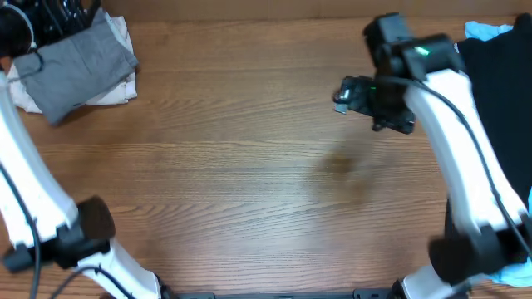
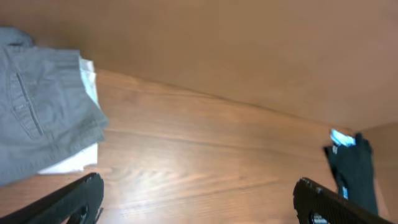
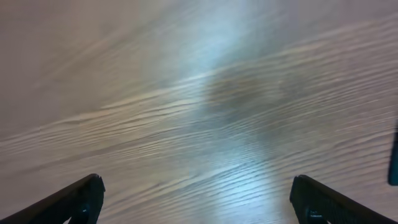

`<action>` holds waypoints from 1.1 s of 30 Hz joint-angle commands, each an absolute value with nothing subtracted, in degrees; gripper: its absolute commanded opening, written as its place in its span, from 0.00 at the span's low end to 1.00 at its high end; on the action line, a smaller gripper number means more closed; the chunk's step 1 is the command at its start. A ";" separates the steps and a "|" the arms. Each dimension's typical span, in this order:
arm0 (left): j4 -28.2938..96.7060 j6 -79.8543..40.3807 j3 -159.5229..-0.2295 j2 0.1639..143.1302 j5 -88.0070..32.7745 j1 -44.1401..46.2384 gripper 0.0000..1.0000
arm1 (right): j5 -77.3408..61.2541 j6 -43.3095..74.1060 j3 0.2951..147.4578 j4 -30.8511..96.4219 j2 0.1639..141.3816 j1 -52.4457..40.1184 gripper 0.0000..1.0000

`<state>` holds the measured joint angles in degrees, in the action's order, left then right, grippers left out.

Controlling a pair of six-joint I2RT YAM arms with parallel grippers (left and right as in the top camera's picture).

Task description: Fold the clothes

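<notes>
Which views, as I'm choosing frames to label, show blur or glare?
Right wrist: table streakily blurred, with a pale glare band and a dark patch. Left wrist: fairly sharp, shorts show pocket seam. Overhead: soft, evenly lit, no glare.

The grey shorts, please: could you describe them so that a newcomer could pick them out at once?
Start at the wooden table and go to its top-left corner in the overhead view. There the grey shorts lie folded on a cream garment. They are the only grey piece; the black garment lies at the opposite edge.
</notes>
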<state>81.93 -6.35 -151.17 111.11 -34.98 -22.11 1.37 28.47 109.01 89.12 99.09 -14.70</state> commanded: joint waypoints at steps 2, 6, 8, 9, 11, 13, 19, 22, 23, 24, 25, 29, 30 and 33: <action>88.47 -1.04 -151.79 98.39 -37.12 -22.11 1.00 | 3.38 28.47 111.11 90.83 87.44 -16.23 1.00; 96.82 2.07 -151.57 88.71 -37.12 -22.11 1.00 | 3.40 28.49 110.39 92.51 80.07 -17.72 1.00; 96.79 2.00 -150.12 84.33 -37.06 -22.09 1.00 | 3.42 28.51 109.62 93.43 77.78 -18.28 1.00; 96.79 1.96 -149.82 82.41 -36.91 -22.11 1.00 | 3.42 28.51 109.03 93.82 76.53 -18.50 1.00; 96.79 1.61 -148.83 78.04 -36.91 -22.11 1.00 | 4.05 29.32 106.91 94.43 73.19 -18.83 1.00; 96.79 1.48 -147.15 73.30 -36.88 -22.11 1.00 | 6.46 31.40 104.38 95.02 69.60 -18.81 1.00; 96.79 0.82 -136.66 56.93 -36.88 -22.11 1.00 | 13.06 36.05 92.40 91.35 54.98 -18.81 1.00; 96.79 0.64 -130.82 48.99 -35.46 -22.13 1.00 | 14.48 36.03 85.03 85.80 47.03 -18.81 1.00; 96.79 0.67 -129.38 46.98 -34.26 -22.15 1.00 | 15.40 36.03 82.08 83.26 44.27 -18.81 1.00; 96.77 0.64 -127.74 44.69 -32.71 -22.17 1.00 | 16.25 36.01 79.29 80.64 41.80 -18.81 1.00; 96.64 0.64 -126.41 42.96 -31.57 -22.17 1.00 | 17.12 36.01 76.69 78.04 39.83 -18.81 1.00; 96.31 0.69 -121.71 37.08 -28.71 -22.17 1.00 | 18.37 36.07 66.43 66.74 34.57 -18.81 1.00; 96.29 0.69 -121.25 36.47 -28.16 -22.17 1.00 | 18.37 36.07 65.23 65.14 34.52 -18.81 1.00; 96.44 0.71 -120.86 35.90 -27.64 -22.17 1.00 | 18.37 36.05 61.69 59.42 35.38 -18.81 1.00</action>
<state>96.64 0.21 -122.08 35.94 -30.15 -22.13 16.78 35.75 64.47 62.13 34.68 -18.52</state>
